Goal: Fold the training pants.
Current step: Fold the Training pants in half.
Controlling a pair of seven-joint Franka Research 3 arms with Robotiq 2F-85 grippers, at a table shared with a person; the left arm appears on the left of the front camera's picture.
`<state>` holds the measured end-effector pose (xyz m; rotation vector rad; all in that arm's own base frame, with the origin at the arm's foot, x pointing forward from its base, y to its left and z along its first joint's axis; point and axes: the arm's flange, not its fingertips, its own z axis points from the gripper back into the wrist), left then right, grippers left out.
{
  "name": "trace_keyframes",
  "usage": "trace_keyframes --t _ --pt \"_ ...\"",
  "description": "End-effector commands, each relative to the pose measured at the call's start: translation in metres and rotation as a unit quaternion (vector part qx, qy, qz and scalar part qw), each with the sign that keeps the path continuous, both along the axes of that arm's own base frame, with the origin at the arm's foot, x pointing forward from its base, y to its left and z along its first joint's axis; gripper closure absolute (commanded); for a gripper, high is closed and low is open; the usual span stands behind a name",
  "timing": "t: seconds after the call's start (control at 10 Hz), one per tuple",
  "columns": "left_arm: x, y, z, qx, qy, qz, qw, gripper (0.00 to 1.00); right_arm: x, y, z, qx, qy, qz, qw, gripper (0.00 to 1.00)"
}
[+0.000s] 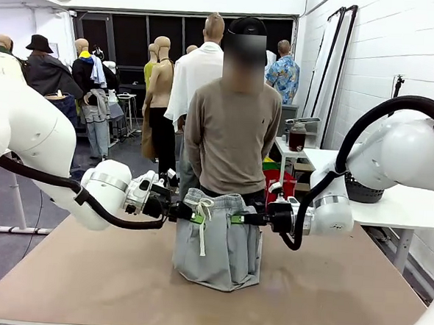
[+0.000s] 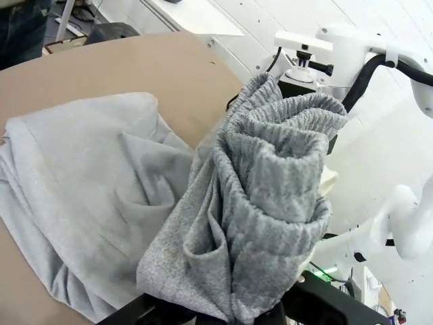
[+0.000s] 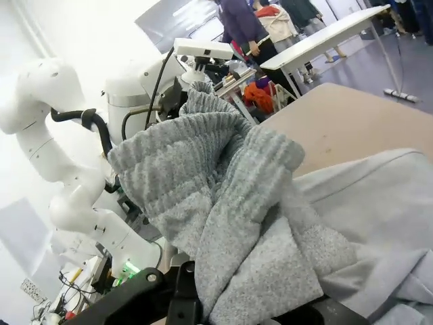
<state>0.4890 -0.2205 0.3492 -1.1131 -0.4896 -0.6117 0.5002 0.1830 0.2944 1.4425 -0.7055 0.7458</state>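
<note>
Front view: both fingers pinch the training pants (image 1: 218,243) waistband (image 1: 213,200) above the table (image 1: 85,272).

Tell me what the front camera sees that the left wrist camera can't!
Front alone: the head and chest of a person standing behind the table, the white drawstring dangling, and both the left gripper and right gripper pinching the waistband's two ends. Left wrist alone: the waistband bunched up close. Both: the grey training pants and the brown table.

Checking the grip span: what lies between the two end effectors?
In the front view, the pants' gathered waistband and drawstring span between the left and right end effectors.
</note>
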Motion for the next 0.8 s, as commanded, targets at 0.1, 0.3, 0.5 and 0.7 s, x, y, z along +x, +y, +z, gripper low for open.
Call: trace_keyframes --t 0.1,0.3,0.5,0.7 --pt "0.0 0.0 0.0 0.0 0.0 0.0 1.0 1.0 0.0 0.0 0.0 0.0 0.0 0.0 1.0 1.0" --pt "0.0 0.0 0.0 0.0 0.0 0.0 1.0 1.0 0.0 0.0 0.0 0.0 0.0 0.0 1.0 1.0" --pt "0.0 0.0 0.0 0.0 0.0 0.0 1.0 1.0 0.0 0.0 0.0 0.0 0.0 0.0 1.0 1.0" --pt "0.004 -0.005 -0.001 -0.003 0.002 -0.003 1.0 1.0 0.0 0.004 -0.002 0.0 0.004 0.001 1.0 1.0"
